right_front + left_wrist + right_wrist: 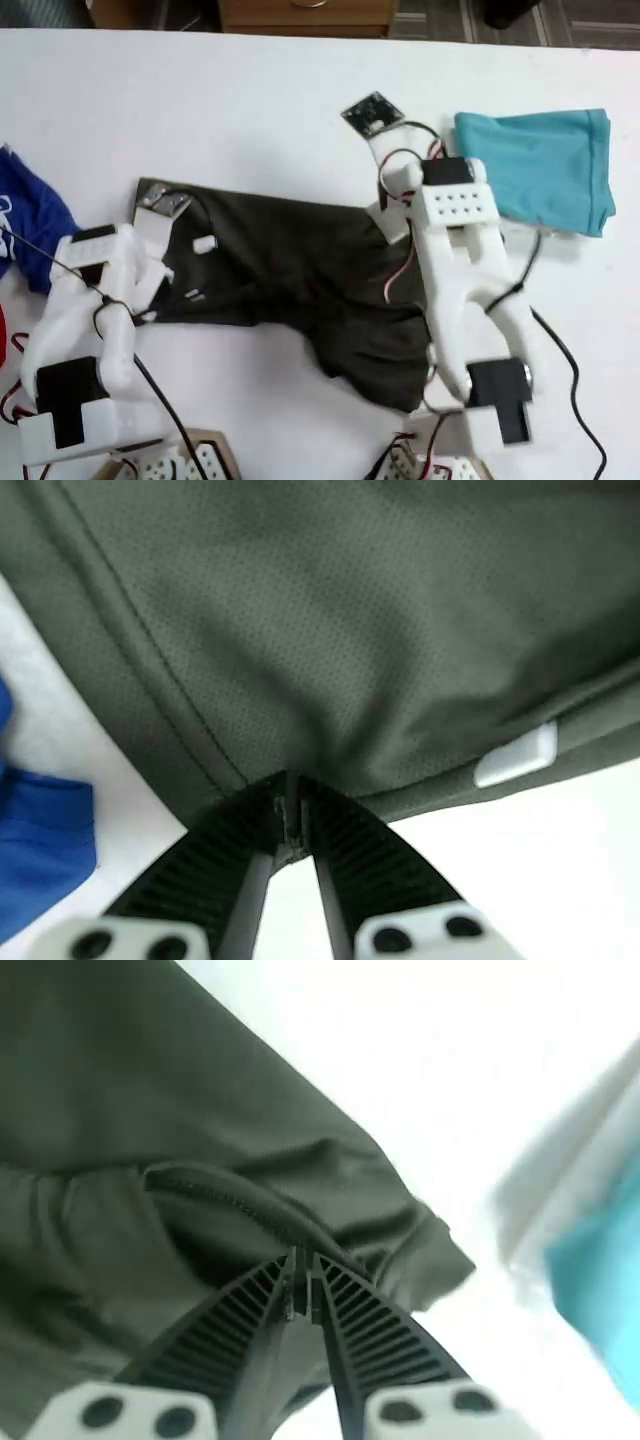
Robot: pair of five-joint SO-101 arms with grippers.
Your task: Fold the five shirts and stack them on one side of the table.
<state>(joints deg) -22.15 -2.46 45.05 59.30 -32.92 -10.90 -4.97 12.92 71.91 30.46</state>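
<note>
The dark shirt [290, 265] lies spread between left pincer [293, 810] and right pincer [303, 1285], each clamped on its edge.

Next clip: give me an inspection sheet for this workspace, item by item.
Surface: white table.
Job's things: dark shirt spread mid-table; teal shirt folded on the right arm's side; blue shirt bunched at the edge by the left arm.
Clutter: nothing seen.
Claws: left claw shut on the dark shirt's hem; right claw shut on a fold of it.
Cables: black and red wires run along both arms.
Surroundings: wooden furniture beyond the far edge.
</note>
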